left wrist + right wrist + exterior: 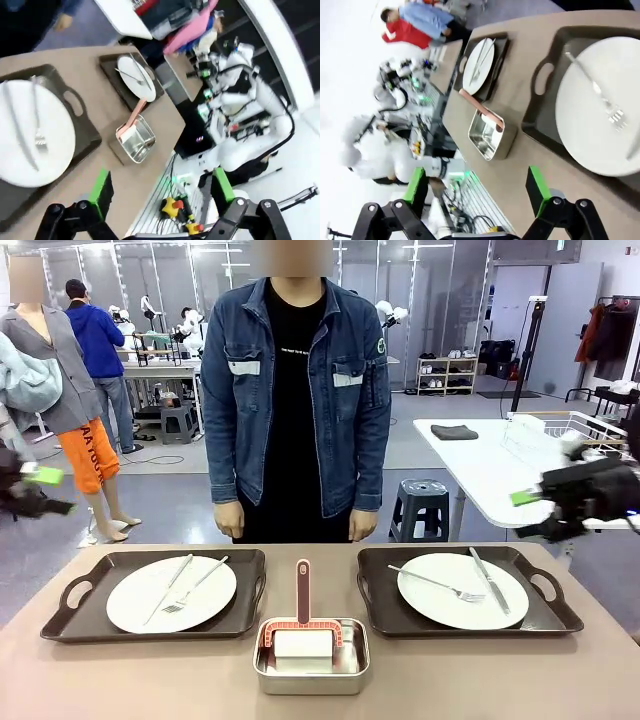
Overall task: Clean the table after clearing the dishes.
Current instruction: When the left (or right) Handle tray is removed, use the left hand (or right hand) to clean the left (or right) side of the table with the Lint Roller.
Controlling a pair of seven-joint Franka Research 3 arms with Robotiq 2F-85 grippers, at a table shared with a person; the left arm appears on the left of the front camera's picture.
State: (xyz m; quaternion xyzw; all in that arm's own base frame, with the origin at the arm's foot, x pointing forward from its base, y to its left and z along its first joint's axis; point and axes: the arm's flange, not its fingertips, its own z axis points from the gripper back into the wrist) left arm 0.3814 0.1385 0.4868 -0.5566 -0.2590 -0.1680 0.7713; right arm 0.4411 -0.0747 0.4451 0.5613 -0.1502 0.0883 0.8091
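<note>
The left end effector (45, 490) hangs blurred in the air, its green pads (102, 192) spread wide with nothing between them. Below it and to its right, on the beige table (130, 675), lies the left tray (70, 625), dark brown with handles. It carries the round white left plate (210, 605). The left knife (168, 589) and left fork (195, 585) lie slanted across that plate, the knife on the side nearer this end effector. Further right, about midway between the two end effectors and near the robot's edge of the table, sits a small rectangular steel pan (311, 685). It holds a tool (303, 590) whose reddish-pink handle sticks out over the pan's far rim, its white block head down inside. A person (296, 390) in a denim jacket stands behind the table's far edge, hands at the sides. Right of the pan, below the right end effector (528, 514) and to its left, lies the right tray (545, 623) with the right plate (440, 610). The right fork (440, 585) and right knife (490, 580) lie on it, the knife nearer this end effector. The right end effector hangs clear of everything, fingers wide apart and empty.
</note>
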